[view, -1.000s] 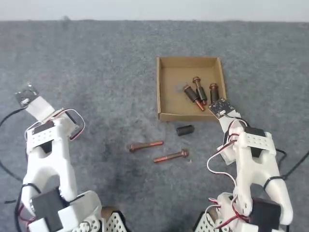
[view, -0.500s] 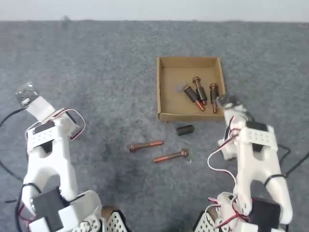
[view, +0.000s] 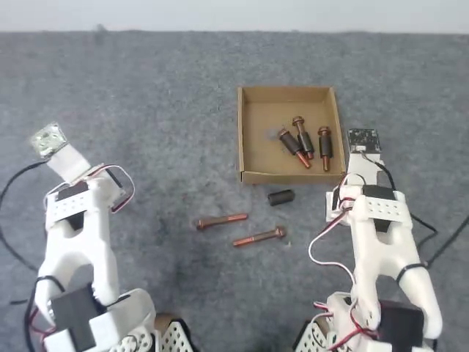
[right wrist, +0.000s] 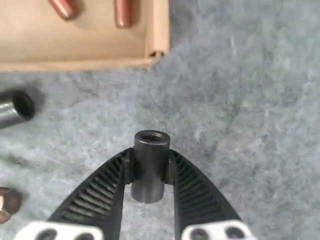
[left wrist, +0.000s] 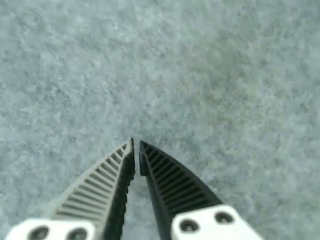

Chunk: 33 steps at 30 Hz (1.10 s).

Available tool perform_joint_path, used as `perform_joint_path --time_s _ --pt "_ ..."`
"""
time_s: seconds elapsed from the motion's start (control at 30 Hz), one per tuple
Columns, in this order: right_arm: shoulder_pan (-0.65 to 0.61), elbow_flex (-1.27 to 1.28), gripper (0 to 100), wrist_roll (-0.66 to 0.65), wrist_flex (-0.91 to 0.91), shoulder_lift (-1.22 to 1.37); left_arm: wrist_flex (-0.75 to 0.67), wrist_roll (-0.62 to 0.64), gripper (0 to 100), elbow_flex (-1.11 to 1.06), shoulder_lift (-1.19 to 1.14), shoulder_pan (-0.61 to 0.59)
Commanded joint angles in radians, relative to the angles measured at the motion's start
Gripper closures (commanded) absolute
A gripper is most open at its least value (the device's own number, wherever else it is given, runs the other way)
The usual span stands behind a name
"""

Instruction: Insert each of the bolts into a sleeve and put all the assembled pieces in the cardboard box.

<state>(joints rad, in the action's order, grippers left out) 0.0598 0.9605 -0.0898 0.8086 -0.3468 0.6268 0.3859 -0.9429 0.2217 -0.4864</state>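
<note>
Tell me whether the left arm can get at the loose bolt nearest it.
Probably yes: the left gripper holds nothing, and the bolt lies flat on open carpet with nothing between them; the shut fingers must open first.

Right gripper point(right wrist: 149, 159), holding a sleeve point(right wrist: 149, 175), moves off the cardboard box point(view: 239, 132) corner to beside it; left arm point(view: 73, 220) shifts slightly.

The left arm point(view: 75, 242) and right arm point(view: 381, 246) are chunky white printed plastic, with black servo blocks point(view: 72, 312) near their bases. Thin red, white and black cables point(view: 122, 192) loop beside the upper links. On white mounts point(left wrist: 202, 227) with dark screw holes sit black ribbed tapered fingers point(left wrist: 110, 180).
</note>
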Motion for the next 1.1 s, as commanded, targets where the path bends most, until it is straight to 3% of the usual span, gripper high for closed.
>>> perform_joint_path --time_s 0.0,0.13,0.33,0.47,0.73,0.93,1.07 --pt "0.012 -0.009 99.2 0.011 -0.019 -0.053 0.012 0.005 99 0.056 0.014 0.026" --pt "0.033 -0.009 99.2 0.011 -0.019 -0.051 0.129 0.009 99 0.067 0.127 0.083" --pt "0.036 -0.009 99.2 0.011 -0.021 -0.051 0.381 0.005 97 0.081 0.384 0.278" --pt "0.036 -0.009 99.2 0.011 -0.022 -0.051 0.457 0.026 90 0.079 0.350 0.433" --pt "0.033 -0.005 99.2 0.011 -0.042 -0.051 0.457 0.034 95 0.117 0.104 0.597" --pt "0.031 -0.005 99.2 0.009 -0.054 -0.050 0.450 -0.186 99 0.077 0.091 0.738" --pt "0.031 -0.005 99.2 0.009 -0.059 -0.050 0.446 -0.207 99 0.015 0.203 0.799"
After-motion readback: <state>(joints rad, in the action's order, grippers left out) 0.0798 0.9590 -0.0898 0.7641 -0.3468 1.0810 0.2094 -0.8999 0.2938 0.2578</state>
